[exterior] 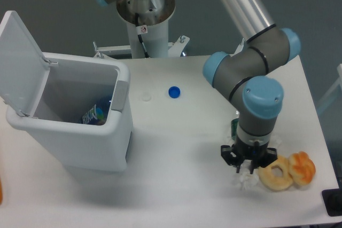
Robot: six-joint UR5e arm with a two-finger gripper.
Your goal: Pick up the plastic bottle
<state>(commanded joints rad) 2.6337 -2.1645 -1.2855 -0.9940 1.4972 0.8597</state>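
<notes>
White counter [176,148], rectangular, set against a dark grey backdrop, with the arm's pedestal [145,22] at its far edge. Plastic bottle [234,127]: only a sliver of dark green label shows, at the left edge of the arm's wrist, right of centre, lifted above the counter; the rest is hidden behind the wrist. Gripper [248,165]: black, pointing down at the counter just below that green sliver; whether the jaws are apart or together cannot be told from this angle, but they are holding the bottle. White tissue wad [247,180]: crumpled, directly beneath the gripper, touching the doughnut. Plain doughnut [277,173]: ring-shaped, tan, just right of the gripper. Orange-glazed pastry [302,166]: touching the doughnut's right side. Blue round cap [173,92]: lying alone near the counter's middle, well apart from the gripper. Small pale disc [146,98]: just left of the cap. White bin [80,132]: on the counter's left part, hinged lid [18,60] raised, a blue-printed wrapper [93,114] inside.
</notes>
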